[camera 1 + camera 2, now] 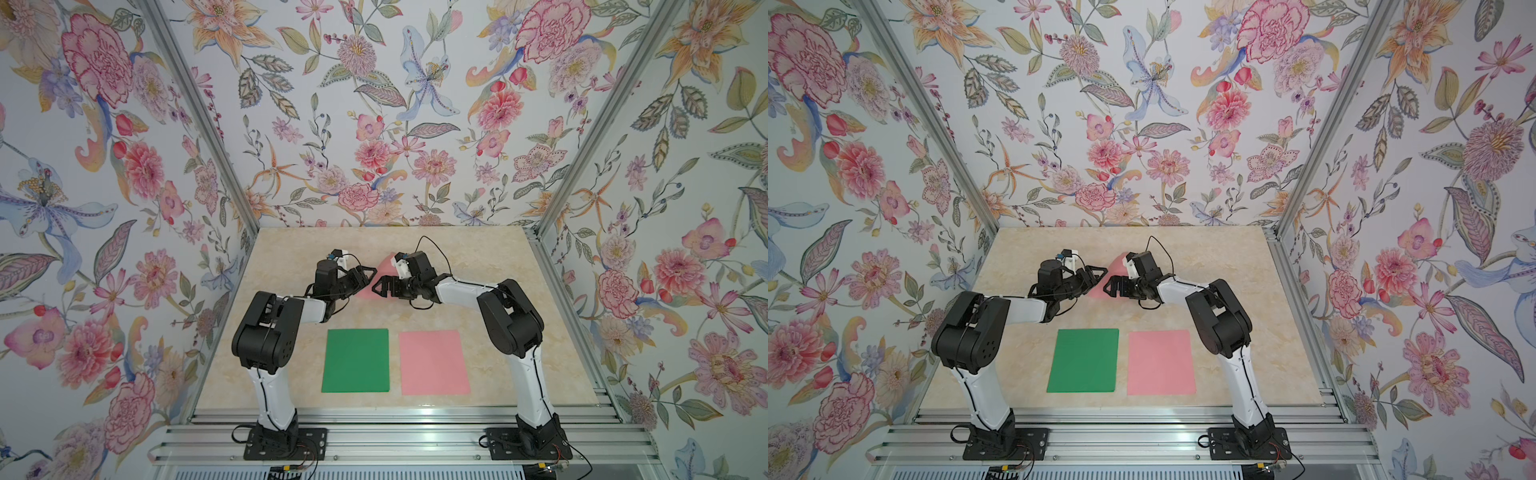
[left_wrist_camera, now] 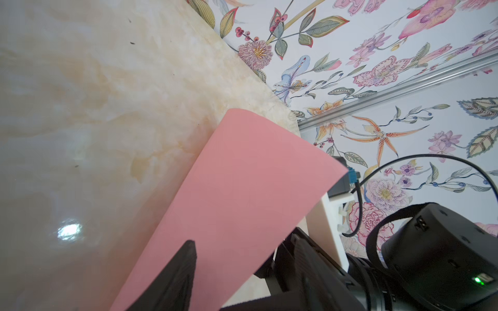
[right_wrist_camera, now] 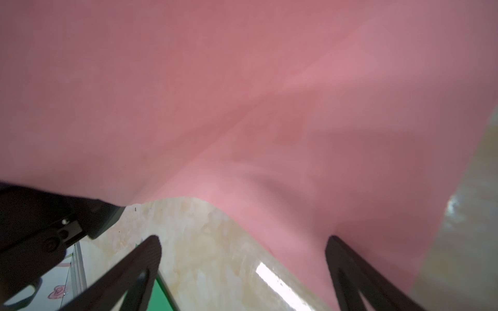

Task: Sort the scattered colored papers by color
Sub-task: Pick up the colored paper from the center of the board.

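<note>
One green paper (image 1: 355, 360) and one pink paper (image 1: 433, 362) lie flat side by side at the table's front in both top views. Further back, another pink paper (image 1: 386, 266) (image 1: 1116, 266) arches up off the table between my two grippers. My left gripper (image 1: 370, 277) stands part open, and one of its fingers (image 2: 175, 277) lies on this sheet (image 2: 242, 188). The other finger is not clearly seen. My right gripper (image 3: 242, 242) faces it, wide open, with nothing between its fingers. The arched pink sheet (image 3: 242, 80) rises just ahead of them.
Flowered walls with aluminium posts (image 1: 199, 124) close the marble table (image 1: 498, 257) on three sides. An aluminium rail (image 1: 395, 415) runs along the front edge, where both arm bases are mounted. The two grippers nearly touch at the table's middle.
</note>
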`<state>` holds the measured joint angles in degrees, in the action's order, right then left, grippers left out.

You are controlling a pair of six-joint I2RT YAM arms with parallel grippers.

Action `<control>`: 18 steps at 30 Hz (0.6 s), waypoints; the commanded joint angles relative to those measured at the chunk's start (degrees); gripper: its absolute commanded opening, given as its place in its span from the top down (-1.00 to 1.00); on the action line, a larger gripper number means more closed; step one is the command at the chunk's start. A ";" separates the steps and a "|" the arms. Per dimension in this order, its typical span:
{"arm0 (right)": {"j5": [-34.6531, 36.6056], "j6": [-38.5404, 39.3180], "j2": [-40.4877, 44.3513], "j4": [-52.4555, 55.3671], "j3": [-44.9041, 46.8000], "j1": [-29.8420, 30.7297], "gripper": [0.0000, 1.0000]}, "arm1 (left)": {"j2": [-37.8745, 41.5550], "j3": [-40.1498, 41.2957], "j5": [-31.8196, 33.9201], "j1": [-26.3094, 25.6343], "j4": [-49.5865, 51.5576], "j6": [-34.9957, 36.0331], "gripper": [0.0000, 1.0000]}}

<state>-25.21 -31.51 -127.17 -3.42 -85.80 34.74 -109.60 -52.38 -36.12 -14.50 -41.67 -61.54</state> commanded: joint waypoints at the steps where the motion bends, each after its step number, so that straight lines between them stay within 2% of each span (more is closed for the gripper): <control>1: -1.07 -0.54 -0.24 2.79 1.35 0.32 -0.98 | -2.77 -0.13 -1.74 0.79 -2.62 -1.33 -0.23; 5: -1.24 0.11 0.21 3.23 1.85 0.15 -0.98 | -4.73 0.87 -0.92 1.13 -0.90 2.15 -0.23; 15: -1.34 -0.18 -0.33 3.00 1.69 0.14 -0.98 | -0.88 -4.09 6.83 1.82 22.00 20.42 -0.24; 18: -1.48 -0.30 -0.52 3.06 1.36 0.37 -0.98 | -0.75 -4.91 8.13 1.66 23.58 23.38 -0.25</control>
<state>-26.00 -31.48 -127.17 -3.68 -85.67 34.70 -112.57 -55.44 -31.00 -13.28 -23.75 -45.34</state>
